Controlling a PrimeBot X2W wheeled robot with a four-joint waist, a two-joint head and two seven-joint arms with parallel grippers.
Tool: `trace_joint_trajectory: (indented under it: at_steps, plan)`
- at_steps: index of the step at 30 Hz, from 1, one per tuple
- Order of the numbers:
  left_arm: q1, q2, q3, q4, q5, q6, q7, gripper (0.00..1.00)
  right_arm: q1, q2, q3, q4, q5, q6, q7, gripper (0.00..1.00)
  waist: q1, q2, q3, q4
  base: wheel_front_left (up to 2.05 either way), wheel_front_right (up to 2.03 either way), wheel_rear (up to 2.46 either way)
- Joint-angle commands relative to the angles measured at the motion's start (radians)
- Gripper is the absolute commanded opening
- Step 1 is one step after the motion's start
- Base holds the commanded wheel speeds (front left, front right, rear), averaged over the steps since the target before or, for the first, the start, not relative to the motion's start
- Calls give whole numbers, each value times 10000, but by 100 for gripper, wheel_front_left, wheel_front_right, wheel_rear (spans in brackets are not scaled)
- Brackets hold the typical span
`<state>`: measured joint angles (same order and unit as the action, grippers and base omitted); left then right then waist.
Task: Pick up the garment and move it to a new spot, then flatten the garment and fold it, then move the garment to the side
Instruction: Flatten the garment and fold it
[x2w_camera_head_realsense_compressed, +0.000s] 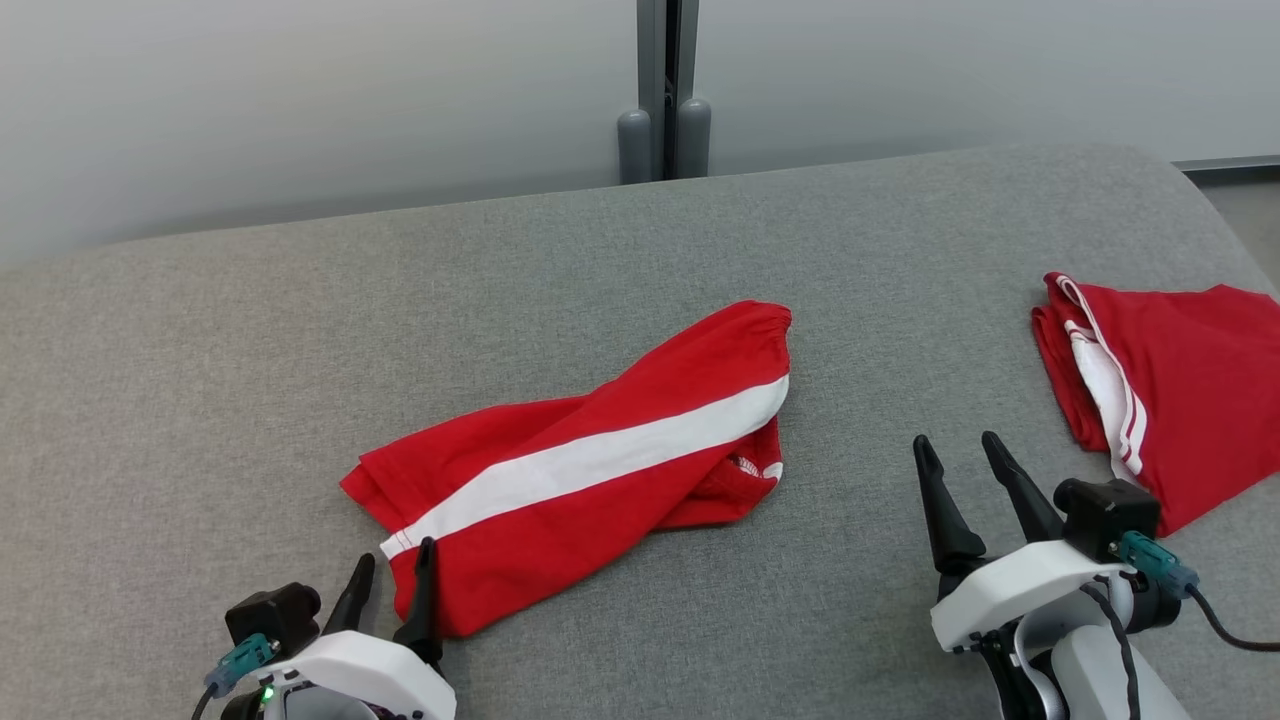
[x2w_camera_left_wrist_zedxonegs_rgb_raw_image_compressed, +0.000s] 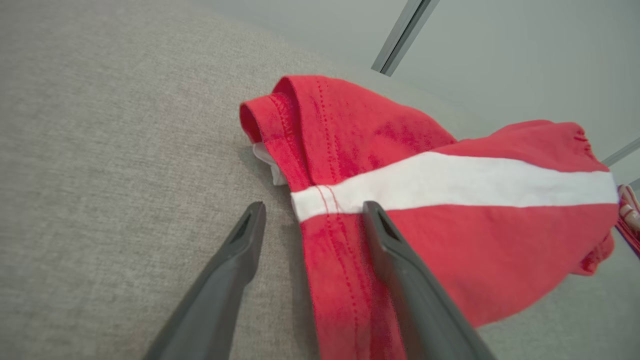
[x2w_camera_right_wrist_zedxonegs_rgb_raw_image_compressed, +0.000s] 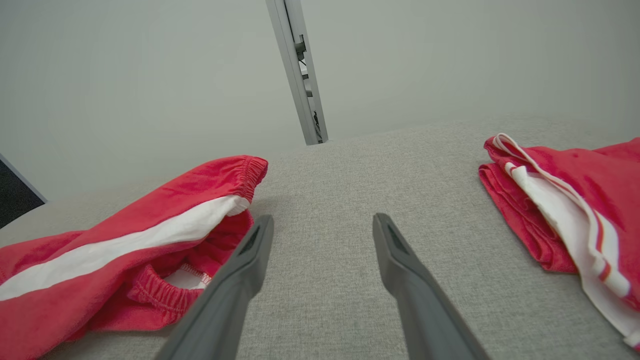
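Note:
The garment (x2w_camera_head_realsense_compressed: 590, 460) is a pair of red shorts with a white side stripe, lying folded and slanted in the middle of the grey cushion (x2w_camera_head_realsense_compressed: 300, 350). My left gripper (x2w_camera_head_realsense_compressed: 392, 588) stands open at its near hem corner; in the left wrist view the garment (x2w_camera_left_wrist_zedxonegs_rgb_raw_image_compressed: 450, 200) lies ahead and the left gripper (x2w_camera_left_wrist_zedxonegs_rgb_raw_image_compressed: 312, 210) straddles the hem edge, one finger (x2w_camera_left_wrist_zedxonegs_rgb_raw_image_compressed: 400, 260) over the cloth, nothing clamped. My right gripper (x2w_camera_head_realsense_compressed: 960, 455) is open over bare cushion to the right of the garment's waistband (x2w_camera_right_wrist_zedxonegs_rgb_raw_image_compressed: 150, 235); the right gripper (x2w_camera_right_wrist_zedxonegs_rgb_raw_image_compressed: 322, 222) holds nothing.
A second red garment with white trim (x2w_camera_head_realsense_compressed: 1160, 390) lies folded at the cushion's right edge, also seen as red cloth (x2w_camera_right_wrist_zedxonegs_rgb_raw_image_compressed: 565, 210) on the right. A pale wall with a grey post (x2w_camera_head_realsense_compressed: 665, 100) stands behind the cushion. Bare cushion stretches to the left and far side.

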<state>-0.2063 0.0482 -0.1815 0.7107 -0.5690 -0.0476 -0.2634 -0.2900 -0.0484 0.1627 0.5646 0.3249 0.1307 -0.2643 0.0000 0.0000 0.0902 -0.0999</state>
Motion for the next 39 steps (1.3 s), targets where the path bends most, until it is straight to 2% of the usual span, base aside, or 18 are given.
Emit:
trace_joint_trajectory:
  at_steps: [1, 9, 10, 11, 14, 15, 16, 17, 18, 25, 30, 39]
  plan:
    - [-165, 51, -78, 129, -154, -56, -13, 100, -96, -55, -29, -36, -41, 0, 1, 100, 0, 0, 45, 2, 0, 0, 0]
    - [-457, 42, -513, 315, -996, -416, -13, 100, -163, -54, -55, -38, -75, 0, 1, 100, 0, 0, 175, 103, 0, 0, 0]
    - [-490, 54, -560, 303, -1064, -448, -13, 96, -177, -54, -59, -43, -80, 0, 1, 100, 0, 0, 181, 121, 0, 0, 0]
    - [-516, 57, -616, 307, -1098, -488, -13, 89, -184, -54, -63, -47, -81, 0, 1, 100, 0, 0, 183, 141, 0, 0, 0]
    - [-553, 51, -708, 225, -1146, -538, -13, 53, -191, -56, -44, -45, -74, 0, 1, 100, 0, 0, 181, 200, 0, 0, 0]
    - [-564, 49, -682, 120, -1093, -560, -13, 38, -192, -54, -48, -44, -78, 0, 1, 100, 0, 0, 178, 221, 0, 0, 0]
    - [-550, 54, -594, 2, -1090, -556, -13, 18, -192, -54, -47, -45, -76, 0, 1, 100, 0, 0, 172, 241, 0, 0, 0]
    - [-509, 56, -545, -99, -985, -562, -13, 11, -187, -54, -35, -50, -67, 0, 1, 100, 0, 0, 168, 262, 0, 0, 0]
    - [-448, 45, -551, -155, -923, -571, -11, 0, -181, -54, -28, -52, -61, 0, 1, 100, 0, 0, 165, 284, 0, 0, 0]
    - [-391, 61, -170, -662, -604, -433, -13, 0, -242, -53, 115, -13, 13, 0, 1, 100, 0, 0, 225, 464, 0, 0, 0]
    - [-170, 51, 712, -1544, 162, -106, -11, 0, -322, -51, 334, 40, 144, 0, 1, 100, 0, 0, 286, 766, 0, 0, 0]
    - [51, 52, 1171, -1768, 782, -186, -13, 0, -710, -53, 1391, -43, 902, 0, 1, 100, 0, 0, 496, 1208, 0, 0, 0]
